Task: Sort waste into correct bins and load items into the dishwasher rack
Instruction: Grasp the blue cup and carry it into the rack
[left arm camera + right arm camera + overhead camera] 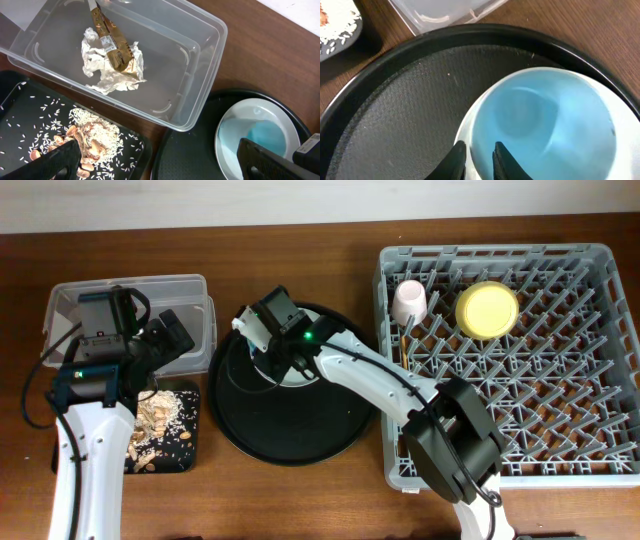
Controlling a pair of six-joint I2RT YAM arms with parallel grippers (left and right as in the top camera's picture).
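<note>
A light blue cup (545, 120) stands on a pale plate (470, 127) on the round black tray (395, 100). My right gripper (479, 160) is closing on the cup's rim, one finger inside and one outside. It also shows in the overhead view (265, 335). My left gripper (162, 162) is wide open and empty near the clear tub. A crumpled tissue (107, 75) and a gold-brown wrapper (112, 42) lie in the clear tub (200, 65).
The grey dishwasher rack (560, 420) fills the right side. It holds a pink cup (410, 300) and a yellow bowl (487, 310) near its far edge. A thin wooden stick (404, 352) shows at the rack's left side.
</note>
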